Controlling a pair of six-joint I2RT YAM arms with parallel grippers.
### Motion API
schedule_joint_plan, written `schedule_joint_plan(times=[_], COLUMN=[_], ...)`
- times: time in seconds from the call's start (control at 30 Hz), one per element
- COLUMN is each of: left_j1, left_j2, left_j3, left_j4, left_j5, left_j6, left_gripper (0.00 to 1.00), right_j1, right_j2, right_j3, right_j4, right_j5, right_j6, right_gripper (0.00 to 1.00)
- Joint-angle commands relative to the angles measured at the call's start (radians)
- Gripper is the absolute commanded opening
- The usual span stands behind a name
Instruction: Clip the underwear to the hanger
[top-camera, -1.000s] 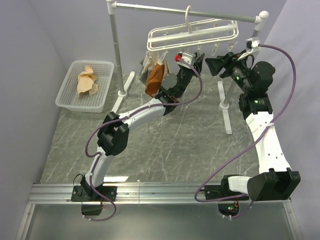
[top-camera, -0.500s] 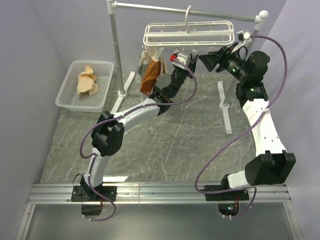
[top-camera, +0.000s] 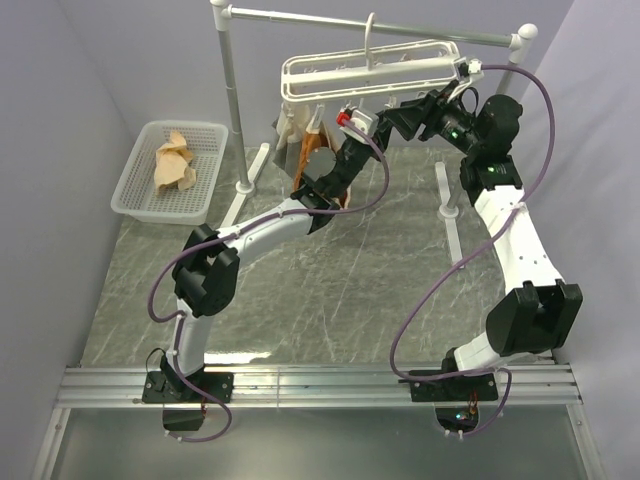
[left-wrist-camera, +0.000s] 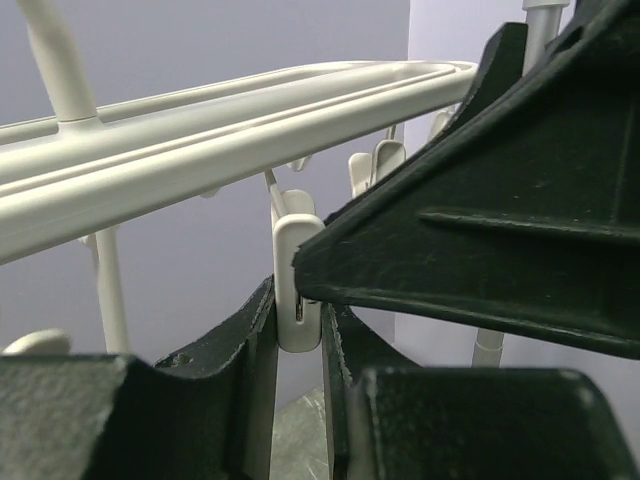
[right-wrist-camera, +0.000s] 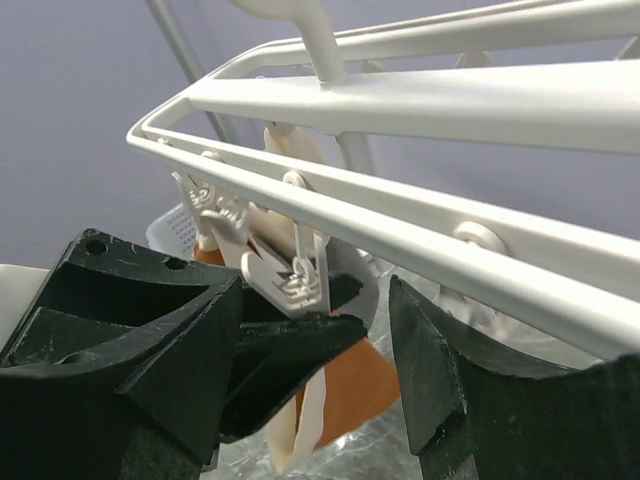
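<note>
The white hanger (top-camera: 370, 72) hangs by its hook from the rail, with its clips dangling beneath. It also shows in the left wrist view (left-wrist-camera: 200, 130) and the right wrist view (right-wrist-camera: 420, 110). My left gripper (top-camera: 335, 125) is raised under the rack. In its wrist view its fingers (left-wrist-camera: 298, 320) press on both sides of a white clip (left-wrist-camera: 297, 270). The rust-orange underwear (top-camera: 302, 165) with a beige waistband hangs below the rack (right-wrist-camera: 355, 390), behind those fingers. What holds it is hidden. My right gripper (top-camera: 395, 118) is open (right-wrist-camera: 315, 300), its jaws straddling the clip (right-wrist-camera: 290, 275) and the left fingers.
A white basket (top-camera: 135, 185) with light tan cloth (top-camera: 172, 160) sits at the back left. A grey rail (top-camera: 300, 17) on white posts (top-camera: 232, 90) carries the hanger. A pale garment (top-camera: 290, 125) hangs beside the underwear. A white foot (top-camera: 455, 225) lies at the right.
Both grippers have moved slightly left at the rack. The hanger has swung left. The right gripper has closed in on the left one at a clip.
</note>
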Motion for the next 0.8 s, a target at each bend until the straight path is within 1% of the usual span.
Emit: schedule_joint_plan(times=[0.0,0.2,0.3,0.33,0.4,0.43,0.5,0.53,0.57,0.6,0.63,0.67,0.7,0.77], left_j1=[-0.001,0.000,0.000,0.000,0.002,0.002,0.003,0.006,0.008,0.009,0.012,0.012,0.014,0.015], left_j2=[-0.055,-0.054,-0.057,-0.057,-0.058,-0.060,-0.061,-0.063,-0.063,-0.065,-0.066,-0.068,-0.069,-0.080], left_j3=[-0.008,-0.006,-0.008,-0.009,-0.009,-0.009,-0.011,-0.011,-0.011,-0.011,-0.014,-0.015,-0.017,-0.025], left_j4=[0.013,0.003,-0.005,-0.005,-0.011,-0.013,-0.017,-0.019,-0.022,-0.025,-0.025,-0.025,-0.028,-0.033], left_j5=[0.045,0.067,0.068,0.068,0.068,0.068,0.068,0.068,0.068,0.068,0.068,0.068,0.068,0.068], left_j6=[0.008,0.008,0.007,0.008,0.011,0.013,0.011,0.011,0.008,0.008,0.005,0.003,0.006,0.011], left_gripper=[0.02,0.02,0.01,0.02,0.02,0.03,0.04,0.04,0.04,0.06,0.09,0.17,0.20,0.29], right_j1=[0.015,0.045,0.055,0.060,0.066,0.066,0.068,0.066,0.066,0.068,0.066,0.066,0.068,0.066], right_j2=[0.004,0.030,0.046,0.053,0.062,0.063,0.060,0.057,0.056,0.054,0.054,0.054,0.051,0.051], right_j3=[0.055,0.087,0.107,0.111,0.133,0.136,0.134,0.133,0.133,0.131,0.133,0.134,0.133,0.131], right_j4=[0.095,0.117,0.103,0.094,0.054,0.048,0.040,0.037,0.034,0.026,0.022,0.019,0.019,0.020], right_j5=[-0.015,0.001,0.023,0.031,0.044,0.046,0.048,0.046,0.048,0.046,0.045,0.046,0.048,0.054], right_j6=[-0.016,-0.041,-0.062,-0.067,-0.093,-0.100,-0.117,-0.122,-0.131,-0.134,-0.143,-0.143,-0.143,-0.143], right_gripper=[0.67,0.66,0.62,0.56,0.50,0.44,0.40,0.34,0.31,0.26,0.14,0.07,0.02,0.00])
